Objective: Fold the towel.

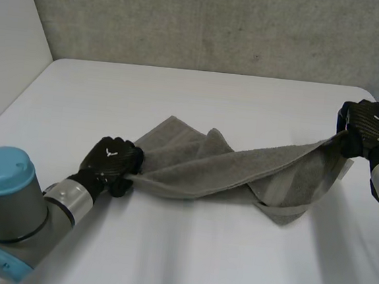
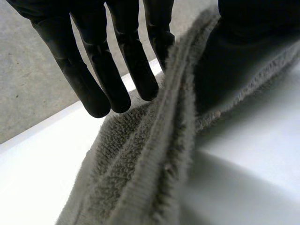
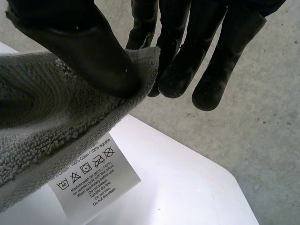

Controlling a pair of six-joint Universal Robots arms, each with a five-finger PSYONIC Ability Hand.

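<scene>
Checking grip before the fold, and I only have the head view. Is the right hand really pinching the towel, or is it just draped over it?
Observer: Pinching. In the right wrist view, the right hand presses a corner of the towel with its thumb against the fingers.
Operator: Which corner?
Observer: The one with the white care label, which hangs under the edge close to the thumb.
Operator: Left hand?
Observer: In the left wrist view, the left hand has nearly straight fingers on one side of the towel's hem and the thumb on the other. It looks like a pinch.
</scene>
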